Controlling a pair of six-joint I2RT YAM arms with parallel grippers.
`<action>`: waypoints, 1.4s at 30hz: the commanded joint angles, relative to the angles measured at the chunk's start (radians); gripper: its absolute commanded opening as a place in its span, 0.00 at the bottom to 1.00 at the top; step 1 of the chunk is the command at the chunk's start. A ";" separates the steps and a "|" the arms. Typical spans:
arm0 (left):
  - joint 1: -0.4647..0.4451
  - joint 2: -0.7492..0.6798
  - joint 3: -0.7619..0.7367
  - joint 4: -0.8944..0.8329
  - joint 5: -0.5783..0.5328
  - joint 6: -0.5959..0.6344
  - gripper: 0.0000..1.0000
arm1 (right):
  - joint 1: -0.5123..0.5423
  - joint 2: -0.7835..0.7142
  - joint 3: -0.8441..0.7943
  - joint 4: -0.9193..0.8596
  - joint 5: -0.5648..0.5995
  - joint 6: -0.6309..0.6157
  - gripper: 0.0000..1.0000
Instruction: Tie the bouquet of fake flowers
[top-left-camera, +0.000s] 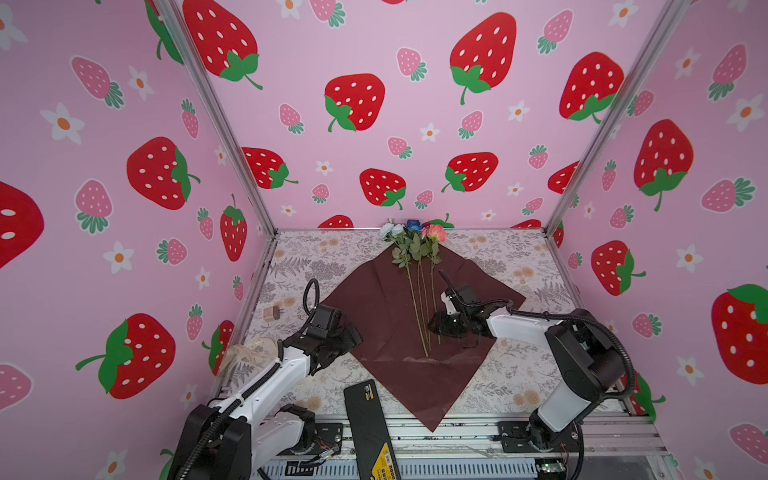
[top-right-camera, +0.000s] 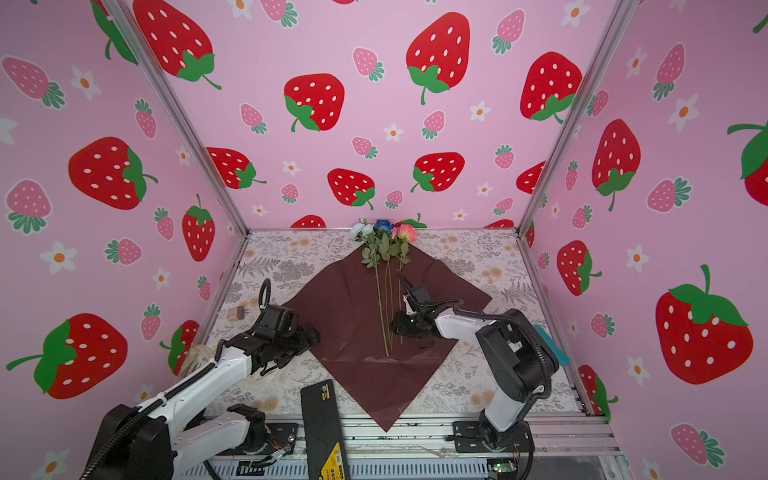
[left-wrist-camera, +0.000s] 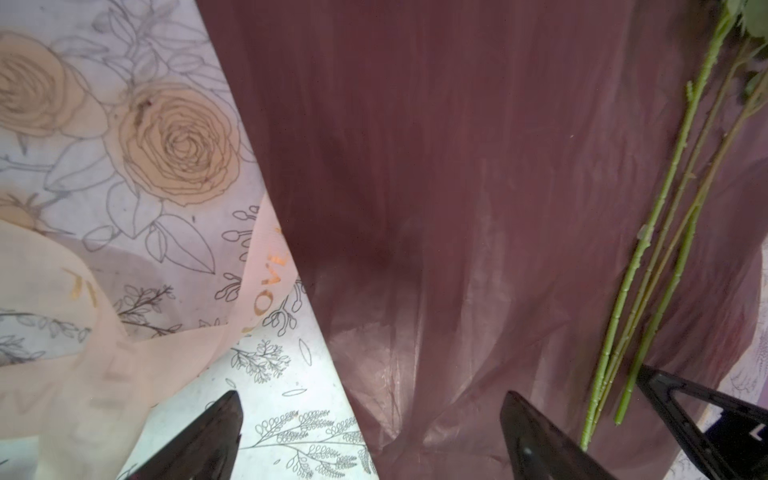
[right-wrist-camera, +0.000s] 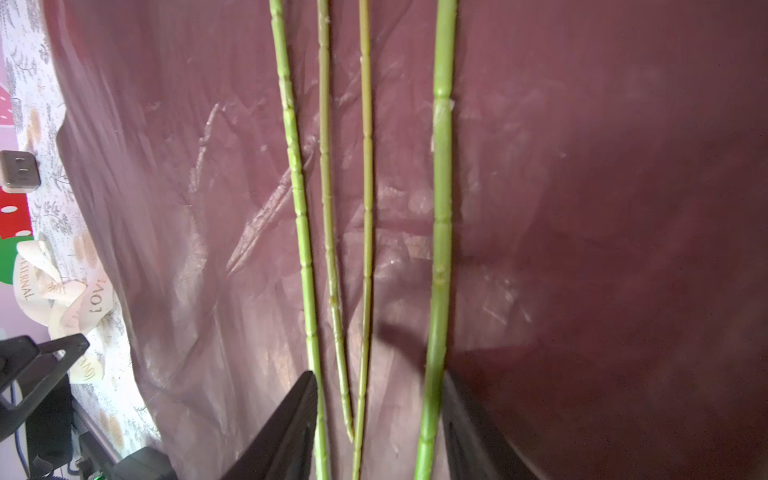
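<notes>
On the red paper, bouquet stems ran twelve to six — right gripper straddled them, jaws apart; left gripper gaped.

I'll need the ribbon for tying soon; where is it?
In a top view the ribbon lies at the table's left edge, beside the left arm and just left of the paper.

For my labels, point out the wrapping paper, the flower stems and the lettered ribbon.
wrapping paper (top-left-camera: 374, 299): in a top view, left half.
flower stems (right-wrist-camera: 441, 208): right wrist view, thickest stem.
lettered ribbon (left-wrist-camera: 266, 297): left wrist view, lettering.
</notes>
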 joint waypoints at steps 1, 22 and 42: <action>0.004 -0.005 -0.009 0.034 0.011 -0.023 0.98 | 0.018 0.055 0.051 -0.005 -0.007 0.011 0.51; -0.012 0.090 -0.022 0.141 0.056 -0.039 0.95 | 0.074 0.178 0.213 -0.051 -0.022 0.005 0.50; -0.097 0.021 -0.092 0.083 0.217 -0.077 0.91 | 0.107 -0.218 -0.017 -0.141 0.192 -0.092 0.99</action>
